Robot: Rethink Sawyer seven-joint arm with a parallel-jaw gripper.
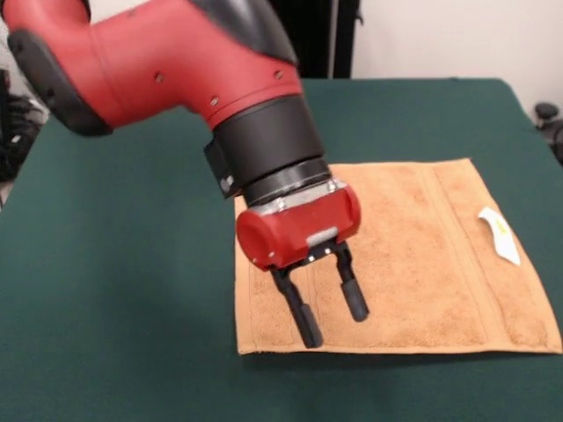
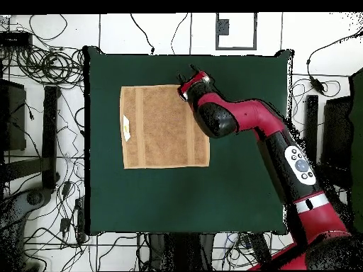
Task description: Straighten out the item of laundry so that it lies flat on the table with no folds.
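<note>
You had the surface (image 1: pixel 114 290), a broad spread of dark green cloth, partly covered by a large tan towel, with the arm (image 1: pixel 176 61) reaching down across it from the far side. The towel (image 1: pixel 422 255) lay spread on the surface, towards one side of it, and in the overhead view it read as a near-square with all four edges showing and no corner turned under. By my reading the task was nearly done at this point, and what remained was checking and fine smoothing, not a big pull.

The towel's near edge in the front view ran straight, its border bands looked parallel, and the small white label (image 1: pixel 499 235) sat face up near one side edge. I could not tell whether slight ripples remained in the pile under the arm, since the wrist hid that part.

Your tool (image 1: pixel 332 311) hung over the towel's corner nearest the arm, its two black fingers (image 1: pixel 352 290) spread apart and holding nothing, tips pointing down at the hem. The tips were not touching the cloth.

To finish well, you would have wanted to lift straight up from that corner without closing, since a pinch or a sideways drag there would likely have raised a fresh fold. If a wrinkle did show once the arm cleared, a light grasp on the hem and a short outward pull along the surface would have suited better than a lift.
</note>
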